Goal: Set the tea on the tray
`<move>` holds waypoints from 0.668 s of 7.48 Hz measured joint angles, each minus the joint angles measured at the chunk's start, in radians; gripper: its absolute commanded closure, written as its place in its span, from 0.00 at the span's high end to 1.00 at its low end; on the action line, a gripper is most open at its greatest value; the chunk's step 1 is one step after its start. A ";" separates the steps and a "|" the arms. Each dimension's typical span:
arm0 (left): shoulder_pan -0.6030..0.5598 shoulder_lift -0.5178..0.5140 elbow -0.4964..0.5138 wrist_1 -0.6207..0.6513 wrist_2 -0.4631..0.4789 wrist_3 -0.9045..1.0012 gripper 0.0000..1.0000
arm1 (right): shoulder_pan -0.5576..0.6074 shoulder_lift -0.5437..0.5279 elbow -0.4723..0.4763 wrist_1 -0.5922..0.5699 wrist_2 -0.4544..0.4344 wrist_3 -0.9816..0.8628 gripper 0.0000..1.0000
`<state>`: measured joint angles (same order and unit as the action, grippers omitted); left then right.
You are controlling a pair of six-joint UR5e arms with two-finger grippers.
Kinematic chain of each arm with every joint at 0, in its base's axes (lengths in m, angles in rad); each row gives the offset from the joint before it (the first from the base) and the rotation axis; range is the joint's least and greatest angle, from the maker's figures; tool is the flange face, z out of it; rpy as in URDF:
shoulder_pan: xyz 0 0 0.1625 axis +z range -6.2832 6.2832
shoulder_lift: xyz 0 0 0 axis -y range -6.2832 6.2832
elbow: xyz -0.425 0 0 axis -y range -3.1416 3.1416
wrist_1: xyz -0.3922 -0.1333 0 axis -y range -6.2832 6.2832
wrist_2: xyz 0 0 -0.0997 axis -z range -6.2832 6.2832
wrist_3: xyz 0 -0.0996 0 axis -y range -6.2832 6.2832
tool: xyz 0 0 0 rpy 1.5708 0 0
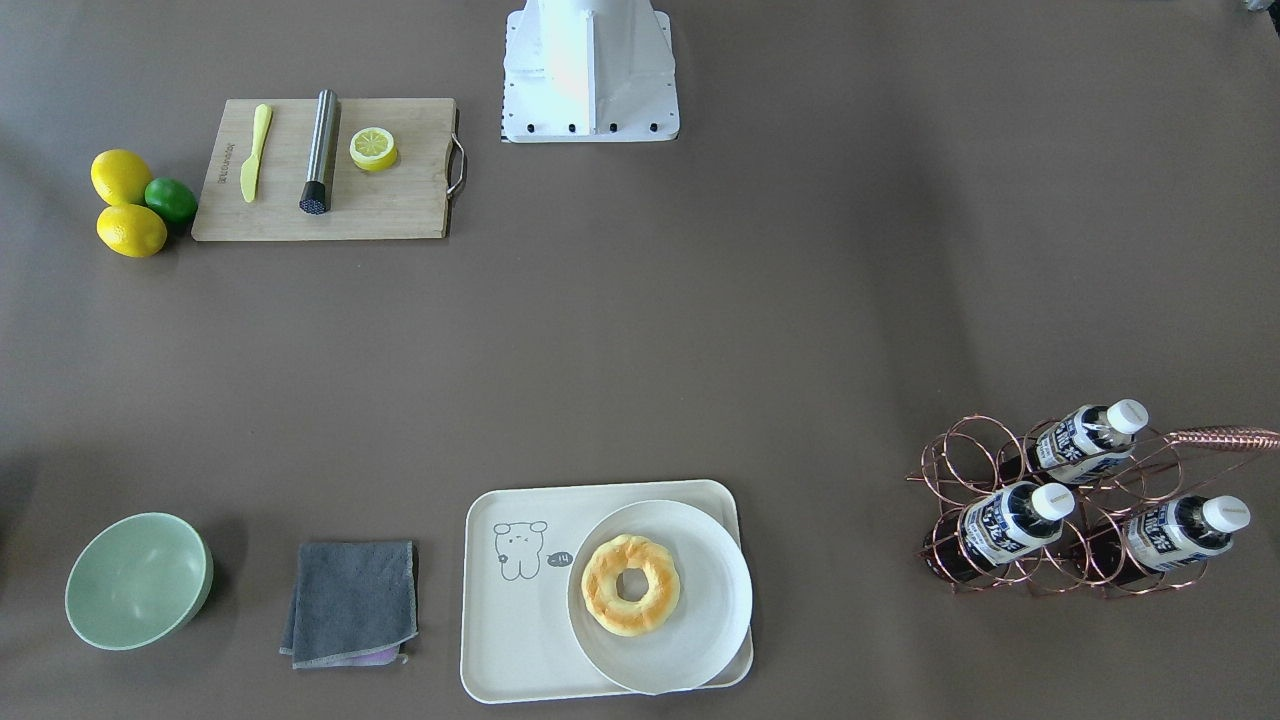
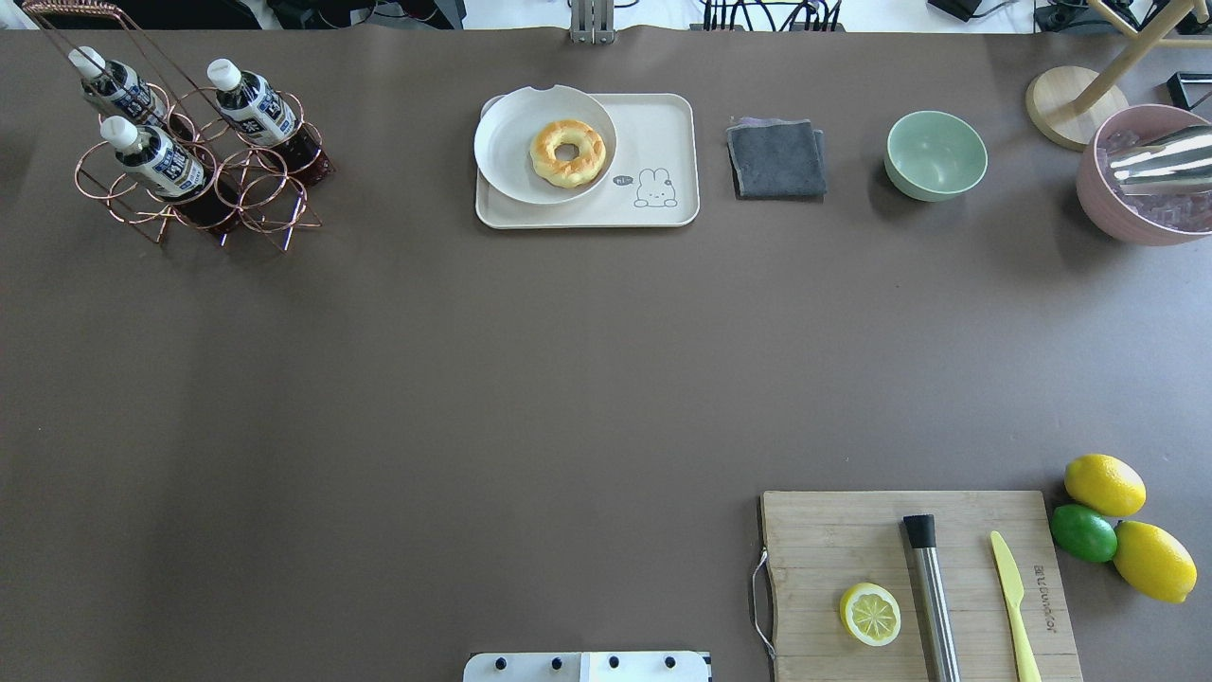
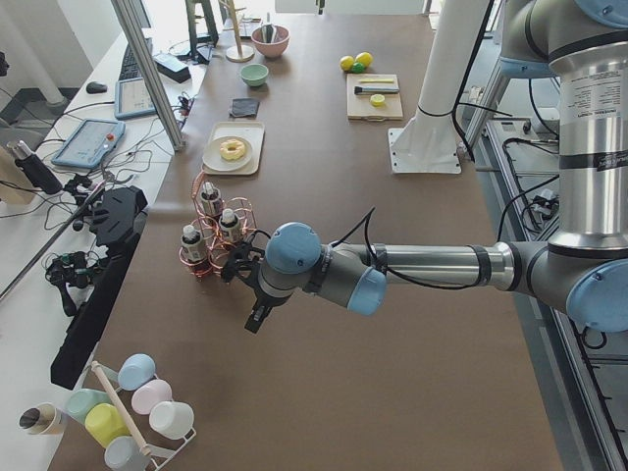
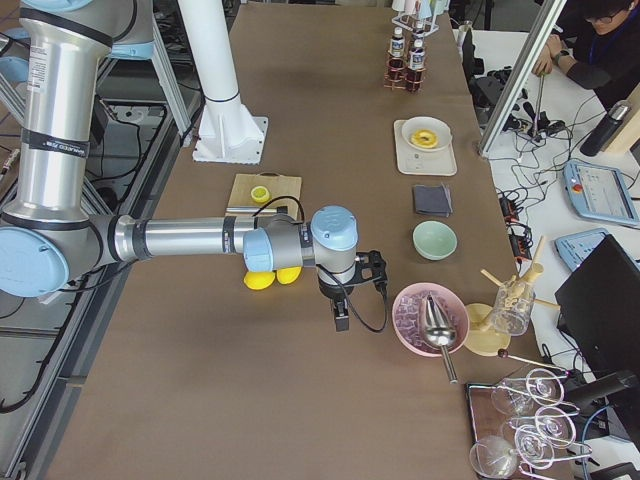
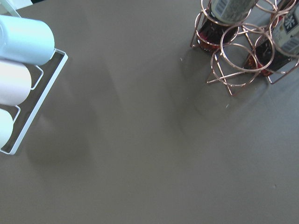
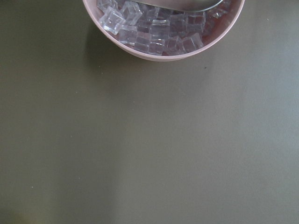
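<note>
- three look-alike tea bottles [image 2: 157, 161] with white caps and navy-and-white labels stand tilted in a copper wire rack [image 2: 268, 201] at the far left corner of the table in the overhead view.
- the cream tray [image 2: 666, 121] with a small animal line drawing lies at the far edge of the table, well apart from the rack. no bottle is on it.
- a round white plate [image 2: 504, 163] covers the tray's left half in the overhead view and holds a glazed doughnut [image 2: 567, 152].
- right of the tray in that view come a folded grey cloth [image 2: 776, 158], a pale green bowl [image 2: 935, 154] and a pink bowl of ice cubes [image 2: 1101, 201] with a metal scoop in it.
- a wooden cutting board [image 2: 822, 542] near the robot's right carries a lemon half [image 2: 870, 614], a steel cylinder [image 2: 933, 599] and a yellow knife [image 2: 1013, 597]. two lemons and a lime [image 2: 1084, 532] lie just beside it.
- the left gripper [image 3: 257, 319] hangs low over bare table near the rack, touching nothing. it shows only in the side view, so i cannot tell how its jaws stand.
- the right gripper [image 4: 341, 320] hangs near the pink bowl, apart from it. it too shows only in a side view, so i cannot tell how its jaws stand.
</note>
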<state>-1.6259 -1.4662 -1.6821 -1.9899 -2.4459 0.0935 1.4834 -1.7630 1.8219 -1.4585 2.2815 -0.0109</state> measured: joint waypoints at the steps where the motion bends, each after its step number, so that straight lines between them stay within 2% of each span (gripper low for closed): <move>1: 0.026 -0.038 -0.008 -0.033 0.002 -0.071 0.99 | 0.000 0.001 -0.001 0.039 0.001 0.000 1.00; 2: 0.059 -0.067 -0.026 -0.079 0.005 -0.183 0.99 | -0.001 0.002 -0.006 0.076 0.003 0.001 1.00; 3: 0.097 -0.081 -0.044 -0.181 0.018 -0.355 0.98 | -0.001 0.002 -0.011 0.096 0.005 0.002 1.00; 4: 0.155 -0.086 -0.058 -0.300 0.085 -0.525 0.98 | -0.001 0.002 -0.013 0.104 0.007 0.002 1.00; 5: 0.240 -0.087 -0.075 -0.381 0.197 -0.654 0.98 | -0.002 0.001 -0.014 0.107 0.008 0.002 1.00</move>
<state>-1.3864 -1.5533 -1.7567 -2.3706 -2.2489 -0.5604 1.4817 -1.7618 1.8078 -1.3513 2.2898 -0.0091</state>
